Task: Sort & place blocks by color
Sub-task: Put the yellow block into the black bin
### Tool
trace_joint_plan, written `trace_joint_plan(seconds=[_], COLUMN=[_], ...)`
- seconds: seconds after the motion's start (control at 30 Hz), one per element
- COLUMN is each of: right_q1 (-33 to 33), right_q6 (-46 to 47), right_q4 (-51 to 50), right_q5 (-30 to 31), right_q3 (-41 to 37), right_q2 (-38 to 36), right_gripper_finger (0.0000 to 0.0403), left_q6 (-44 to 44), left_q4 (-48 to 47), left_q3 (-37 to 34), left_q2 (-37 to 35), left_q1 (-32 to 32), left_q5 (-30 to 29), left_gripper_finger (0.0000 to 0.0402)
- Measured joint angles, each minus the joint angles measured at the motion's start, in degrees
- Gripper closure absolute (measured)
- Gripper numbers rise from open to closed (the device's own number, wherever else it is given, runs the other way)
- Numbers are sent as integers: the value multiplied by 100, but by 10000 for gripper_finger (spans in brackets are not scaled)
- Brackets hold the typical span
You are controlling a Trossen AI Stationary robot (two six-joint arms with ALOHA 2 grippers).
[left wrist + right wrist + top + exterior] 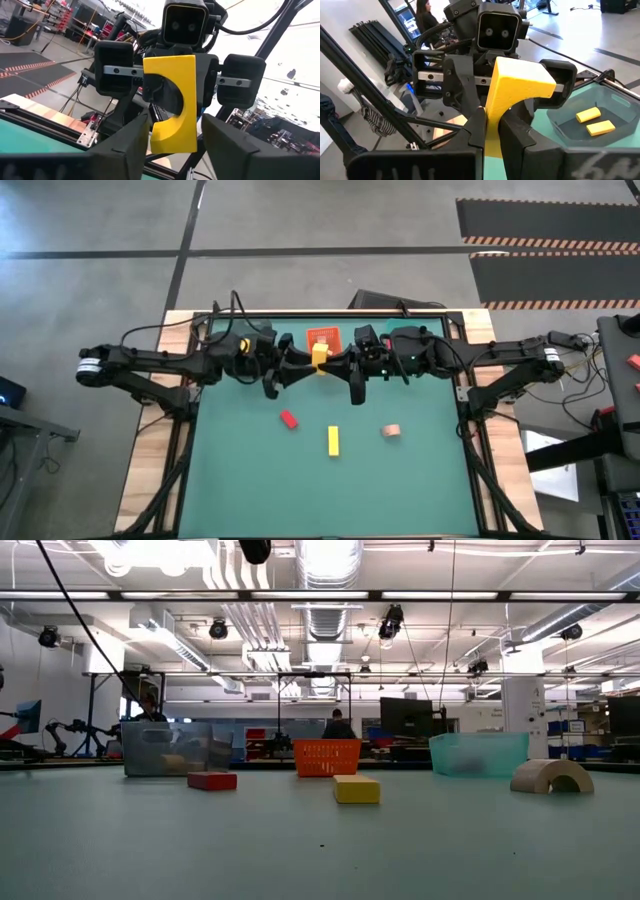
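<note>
Above the table's far middle, right gripper (491, 131) jaws pinch a yellow block (512, 90) (unlabelled); left gripper (175, 132) jaws spread around it.

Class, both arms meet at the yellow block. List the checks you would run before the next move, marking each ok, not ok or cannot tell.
1. Right hand clamped on yellow arch block: ok.
2. Left hand straddles that block: ok.
3. Left hand closed on it: not ok, a gap shows.
4. Tray holding two yellow blocks in sight: ok.
5. Table sorted: not ok; red block, yellow bar, tan arch lie loose.
</note>
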Motion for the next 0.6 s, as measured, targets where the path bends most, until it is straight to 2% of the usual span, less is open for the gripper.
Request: trace_joint_plan(seconds=[0.4,0.6], right_q1=[-2,-2], right_q6=[17,-7], right_q4=[-50,-98], right_q5=[9,24], right_q3=[0,0], right_q2=[-2,-2], right_gripper_finger=[372,342], left_q6=[9,-11], left_q4=[33,-3], left_q3=[7,7], left_q2=[-7,-7], left_q1=[-4,-4], left_q5=[2,7], left_gripper_finger=[364,384])
